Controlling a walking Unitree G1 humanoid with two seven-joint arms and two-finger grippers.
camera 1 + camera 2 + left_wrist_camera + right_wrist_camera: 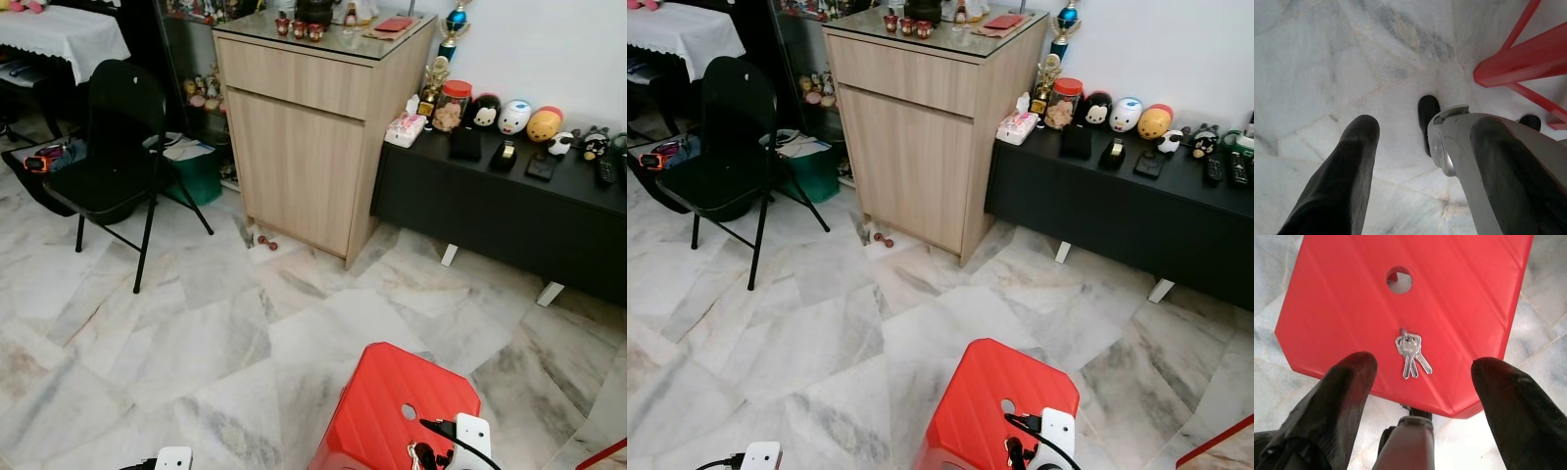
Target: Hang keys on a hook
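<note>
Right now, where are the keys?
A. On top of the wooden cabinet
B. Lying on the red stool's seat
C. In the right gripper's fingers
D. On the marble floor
B: the keys lie flat on the red stool, between the open fingers of the right gripper above them.

Red stool [392, 411] cut off by bottom edge; shelf trinkets [201, 90] indistinct.

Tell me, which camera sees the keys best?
The right wrist view. There the keys lie sharp on the red stool, between the right gripper's open fingers. In the left eye view they are a tiny glint at the bottom edge; the left wrist view looks at floor.
</note>
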